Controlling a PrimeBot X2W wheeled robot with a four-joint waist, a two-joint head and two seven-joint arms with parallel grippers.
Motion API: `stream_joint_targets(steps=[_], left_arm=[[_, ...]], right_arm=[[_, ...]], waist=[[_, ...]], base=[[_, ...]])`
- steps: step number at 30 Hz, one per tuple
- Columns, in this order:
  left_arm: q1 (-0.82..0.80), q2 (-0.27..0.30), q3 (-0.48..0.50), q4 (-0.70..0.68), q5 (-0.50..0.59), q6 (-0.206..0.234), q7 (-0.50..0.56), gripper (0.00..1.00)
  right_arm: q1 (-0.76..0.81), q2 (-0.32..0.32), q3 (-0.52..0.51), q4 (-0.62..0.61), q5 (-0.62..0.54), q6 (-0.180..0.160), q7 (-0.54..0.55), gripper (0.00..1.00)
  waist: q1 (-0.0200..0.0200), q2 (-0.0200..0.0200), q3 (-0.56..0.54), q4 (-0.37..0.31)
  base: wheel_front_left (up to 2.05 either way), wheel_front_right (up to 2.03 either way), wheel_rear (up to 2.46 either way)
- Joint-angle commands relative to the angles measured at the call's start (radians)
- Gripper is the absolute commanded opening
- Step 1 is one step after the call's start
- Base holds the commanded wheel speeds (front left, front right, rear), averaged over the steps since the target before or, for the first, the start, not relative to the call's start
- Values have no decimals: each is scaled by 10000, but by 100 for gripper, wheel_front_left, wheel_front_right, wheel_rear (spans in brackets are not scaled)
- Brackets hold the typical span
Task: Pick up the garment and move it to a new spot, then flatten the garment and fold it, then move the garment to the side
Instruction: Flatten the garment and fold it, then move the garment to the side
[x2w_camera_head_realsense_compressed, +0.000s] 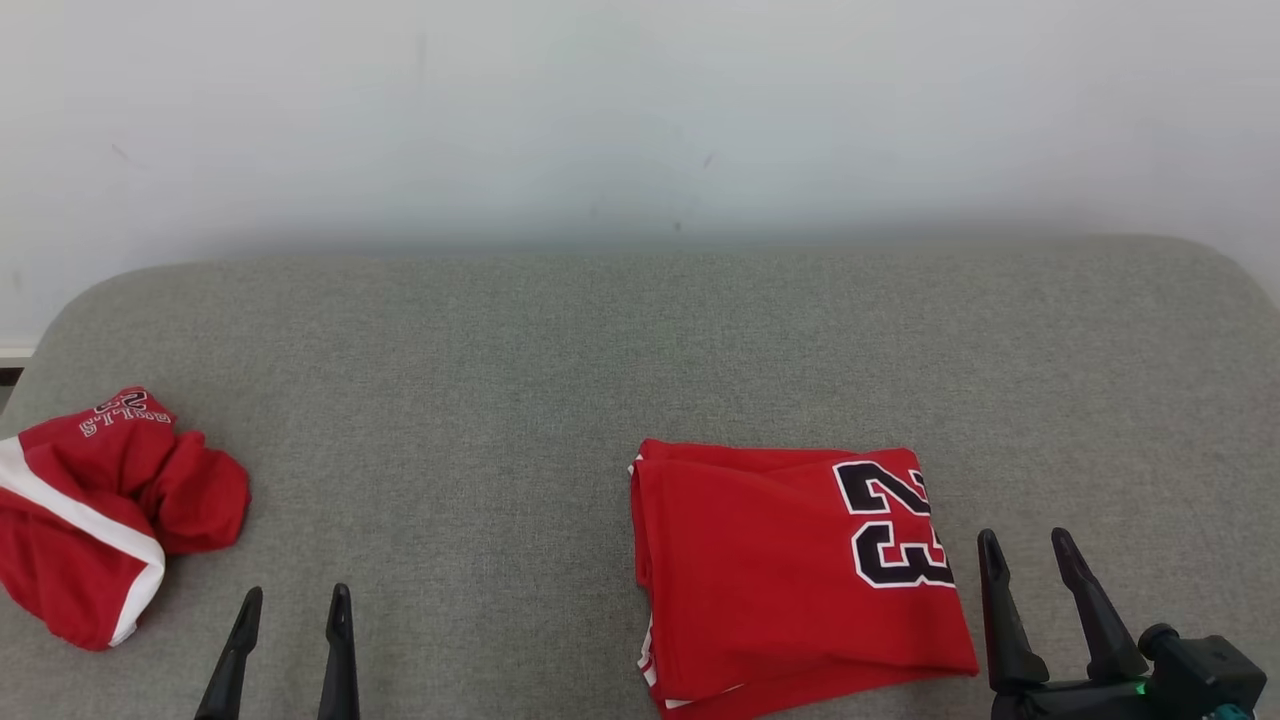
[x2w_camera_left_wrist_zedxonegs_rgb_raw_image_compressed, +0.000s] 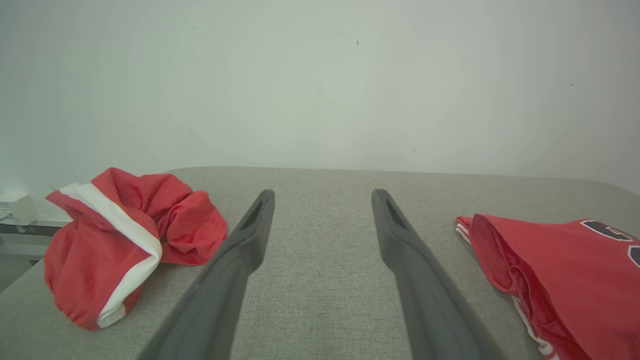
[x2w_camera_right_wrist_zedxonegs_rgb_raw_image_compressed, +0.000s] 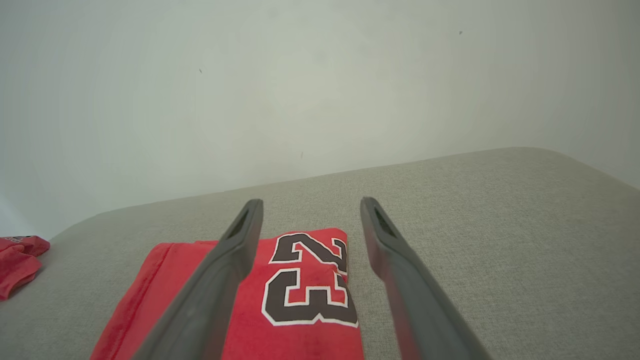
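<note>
A red garment (x2w_camera_head_realsense_compressed: 795, 570) with a black "23" lies folded on the grey cushioned surface (x2w_camera_head_realsense_compressed: 640, 340), right of centre; it also shows as the folded garment (x2w_camera_right_wrist_zedxonegs_rgb_raw_image_compressed: 280, 295) and at the right as the folded garment (x2w_camera_left_wrist_zedxonegs_rgb_raw_image_compressed: 560, 270). My right gripper (x2w_camera_head_realsense_compressed: 1028, 548) stands open just to its right, nothing between its fingers. My left gripper (x2w_camera_head_realsense_compressed: 295, 602) is open at the lower left, apart from both cloths. In the wrist views the left gripper (x2w_camera_left_wrist_zedxonegs_rgb_raw_image_compressed: 322, 197) and right gripper (x2w_camera_right_wrist_zedxonegs_rgb_raw_image_compressed: 308, 206) show empty, spread fingers.
A crumpled red cloth with a white stripe (x2w_camera_head_realsense_compressed: 95, 510) sits at the surface's left edge, also seen as the crumpled cloth (x2w_camera_left_wrist_zedxonegs_rgb_raw_image_compressed: 125, 240). A pale wall (x2w_camera_head_realsense_compressed: 640, 120) rises behind the surface. A white box (x2w_camera_left_wrist_zedxonegs_rgb_raw_image_compressed: 15, 207) stands on a ledge beyond the left edge.
</note>
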Motion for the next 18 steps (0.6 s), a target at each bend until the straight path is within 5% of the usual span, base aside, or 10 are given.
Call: stream_joint_targets(steps=[1, 18], left_arm=[[28, 53, -19, -52, -36, 17, -30, 100], [-257, 8, -131, -7, 7, 16, -30, 100]], right_arm=[[40, 53, -28, -23, -89, -26, 52, 100], [-959, -440, -22, 884, -158, -26, 775, 100]], waist=[[1, 0, 17, 6], [1, 0, 276, 233]], base=[[0, 0, 0], [0, 0, 0]])
